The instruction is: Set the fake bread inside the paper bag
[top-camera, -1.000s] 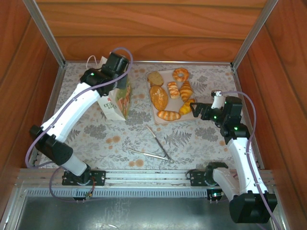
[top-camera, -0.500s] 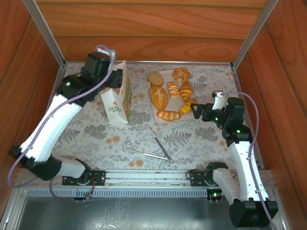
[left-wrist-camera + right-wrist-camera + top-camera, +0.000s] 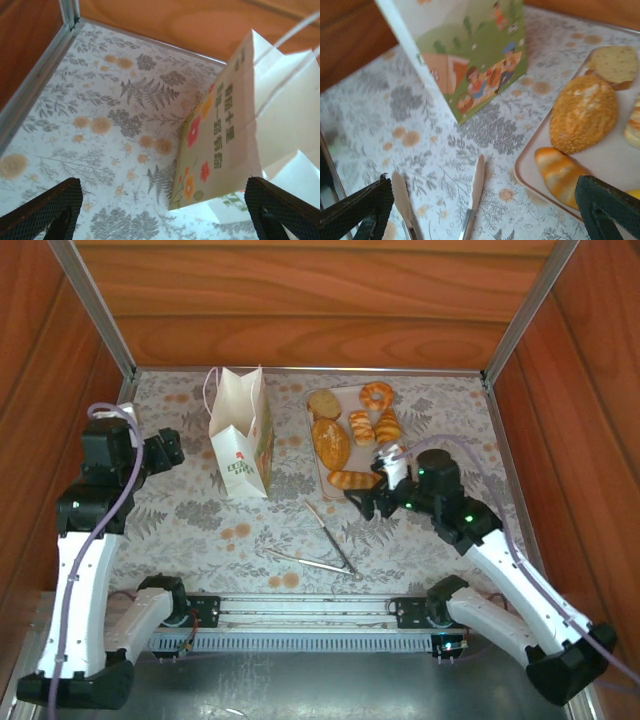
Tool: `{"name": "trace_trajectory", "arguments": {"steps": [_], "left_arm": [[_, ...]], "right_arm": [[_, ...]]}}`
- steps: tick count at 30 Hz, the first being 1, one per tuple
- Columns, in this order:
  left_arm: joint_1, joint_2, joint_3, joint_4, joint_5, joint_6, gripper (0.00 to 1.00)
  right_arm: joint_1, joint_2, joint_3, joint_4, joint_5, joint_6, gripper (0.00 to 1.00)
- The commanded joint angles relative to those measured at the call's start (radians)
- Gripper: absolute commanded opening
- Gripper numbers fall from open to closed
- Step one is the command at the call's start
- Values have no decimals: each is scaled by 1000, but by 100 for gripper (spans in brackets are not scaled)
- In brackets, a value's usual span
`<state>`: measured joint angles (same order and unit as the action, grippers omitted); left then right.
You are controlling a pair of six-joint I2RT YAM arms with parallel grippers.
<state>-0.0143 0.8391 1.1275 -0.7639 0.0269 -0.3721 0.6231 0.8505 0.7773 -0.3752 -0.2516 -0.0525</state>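
Starting at the near edge of the tabletop, the thin metal tongs (image 3: 322, 540) lie flat and untouched, apart from both arms. Just beyond them the right gripper (image 3: 366, 503) hangs over the near rim of the tray (image 3: 615, 167). Its fingers (image 3: 360, 205) are spread wide with nothing between them, and the striped roll (image 3: 348, 480) sits just beside it. By the left edge of the tabletop the left gripper (image 3: 168, 447) is likewise released and empty, facing the paper bag (image 3: 238, 430) but apart from it.

The fake bread (image 3: 331, 443) is all on the tray at the far middle of the tabletop: the striped roll at the near rim, the oval loaf (image 3: 583, 119) behind it, a croissant (image 3: 387, 427) and a small roll (image 3: 361, 426) to its right, then the round slice (image 3: 323, 404) and the ring (image 3: 377, 394) at the far rim. A yellow piece shows at the near-right rim in the right wrist view.

The bag stands upright toward the far-left corner, just left of the tray, handles up. Its inside cannot be seen, but by the count on the tray nothing seems to have gone in. The bag looks ready, no piece has been picked up, and every transfer is left to do, most likely beginning with the striped roll.
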Motion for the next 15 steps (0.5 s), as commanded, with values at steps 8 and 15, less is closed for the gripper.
{"name": "trace_trajectory", "arguments": {"steps": [8,15], "left_arm": [[241,-126,-411,366,208,-235,90],[244,-153,-469,401,137,-204,90]], "right_arm": [[401,159,-53,-15,306,-32,100],[507,242,-69,-98,335,70,100]]}}
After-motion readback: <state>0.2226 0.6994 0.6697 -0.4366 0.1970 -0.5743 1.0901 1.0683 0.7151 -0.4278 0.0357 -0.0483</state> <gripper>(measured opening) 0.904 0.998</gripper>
